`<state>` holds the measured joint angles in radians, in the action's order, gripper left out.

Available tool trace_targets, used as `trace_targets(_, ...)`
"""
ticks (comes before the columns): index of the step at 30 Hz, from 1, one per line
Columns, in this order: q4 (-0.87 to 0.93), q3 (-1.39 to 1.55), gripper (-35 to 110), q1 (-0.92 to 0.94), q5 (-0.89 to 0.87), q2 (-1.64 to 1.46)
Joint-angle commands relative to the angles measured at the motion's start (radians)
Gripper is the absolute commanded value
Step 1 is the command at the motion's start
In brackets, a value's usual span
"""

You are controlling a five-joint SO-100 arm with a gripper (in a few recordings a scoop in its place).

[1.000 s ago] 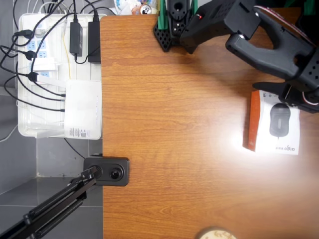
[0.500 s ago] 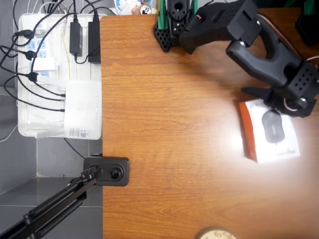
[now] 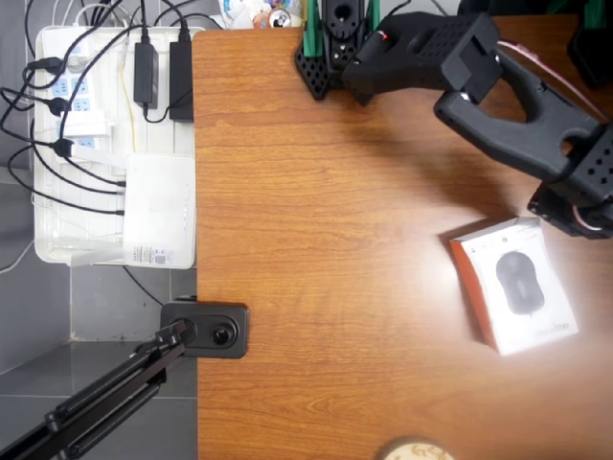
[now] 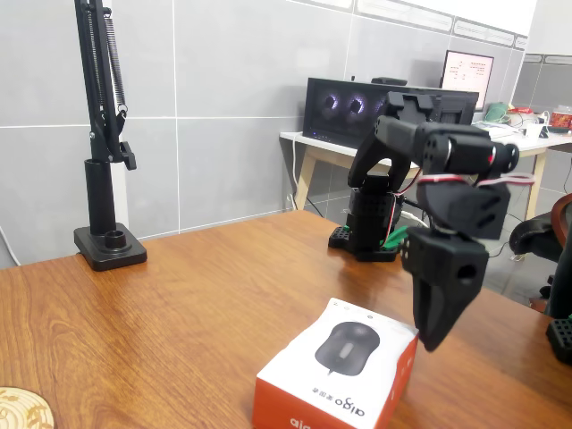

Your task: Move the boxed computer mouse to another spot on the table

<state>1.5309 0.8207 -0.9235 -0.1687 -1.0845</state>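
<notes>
The boxed computer mouse [image 3: 517,287] lies flat and skewed on the table [image 3: 335,240] at the right of the overhead view: a white face with a dark mouse picture and orange-red sides. In the fixed view the box [image 4: 344,366] is in the near foreground. My black gripper [image 3: 573,213] hangs just past the box's upper right corner. It is lifted clear of the box, and its fingers [image 4: 435,340] point down beside the box's right edge. They look shut, with nothing between them.
A white tray [image 3: 105,144] of power strips and cables sits off the table's left edge. A black camera stand [image 3: 206,329] is clamped at the left edge. A round coaster [image 3: 412,448] lies at the near edge. The arm's base [image 3: 330,43] stands at the far edge.
The box slid down and left and turned counterclockwise across the frames. The gripper, which was on the box's top edge, has come off it and drawn back to the right.
</notes>
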Motion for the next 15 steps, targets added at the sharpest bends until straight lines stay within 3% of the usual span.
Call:
trace_targets(1, 0.063, -0.083, 0, 0.018, 0.035, -0.115)
trace_targets(3, 0.081, -0.071, 3, 0.031, 0.057, -0.172)
trace_targets(5, 0.052, -0.005, 17, 0.040, 0.067, -0.241)
trace_targets(8, -0.160, 0.258, 54, 0.051, 0.072, -0.425)
trace_targets(10, -0.396, 0.523, 85, 0.060, 0.072, -0.601)
trace_targets(11, -0.459, 0.612, 92, 0.064, 0.074, -0.661)
trace_targets(15, -0.428, 0.730, 89, 0.067, 0.080, -0.765)
